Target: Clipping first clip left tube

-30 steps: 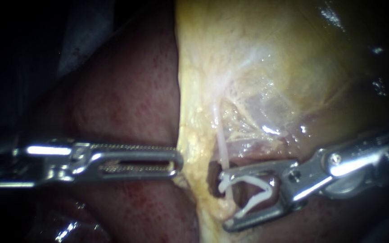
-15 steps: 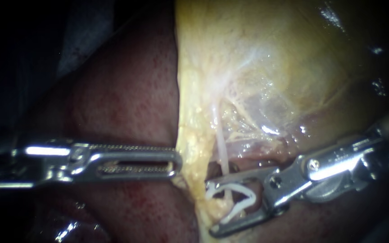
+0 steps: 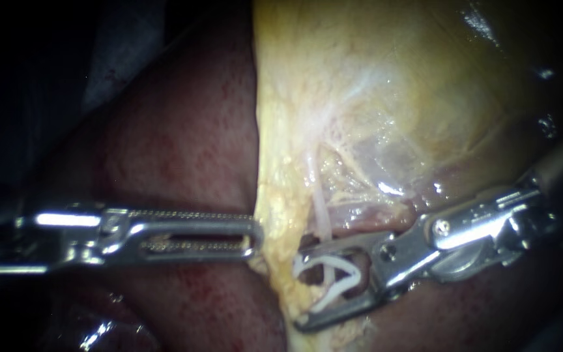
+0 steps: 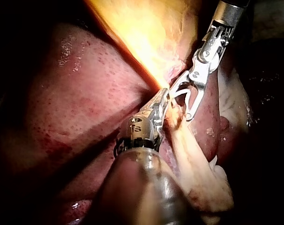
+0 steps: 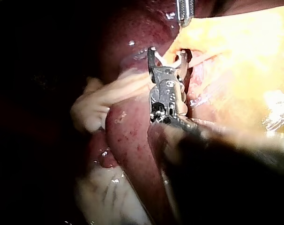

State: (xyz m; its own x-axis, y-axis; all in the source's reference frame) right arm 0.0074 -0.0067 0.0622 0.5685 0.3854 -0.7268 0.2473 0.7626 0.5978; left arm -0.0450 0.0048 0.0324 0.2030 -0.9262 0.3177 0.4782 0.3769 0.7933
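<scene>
A thin pale tube (image 3: 319,215) runs down from the yellow gallbladder (image 3: 386,85) toward the liver (image 3: 184,130). My right instrument (image 3: 300,288) comes in from the right. Its jaws stand wide apart and hold a white clip (image 3: 337,293) between them. The tube passes between the clip's two arms. The same jaws straddle the tube in the right wrist view (image 5: 168,54). My left instrument (image 3: 254,238) lies level from the left, its slotted jaws shut on the gallbladder's yellow edge. In the left wrist view its tip (image 4: 164,96) pinches that edge right beside the clip-holding jaws (image 4: 180,104).
Dark red liver fills the left and lower field. A pale whitish flap of tissue (image 4: 198,164) hangs beside my left instrument's shaft. A dark opening in the tissue lies behind the tube, near the clip.
My right instrument has slid left along with its clip, so the tube now sits deeper between the jaws. My left instrument holds still.
</scene>
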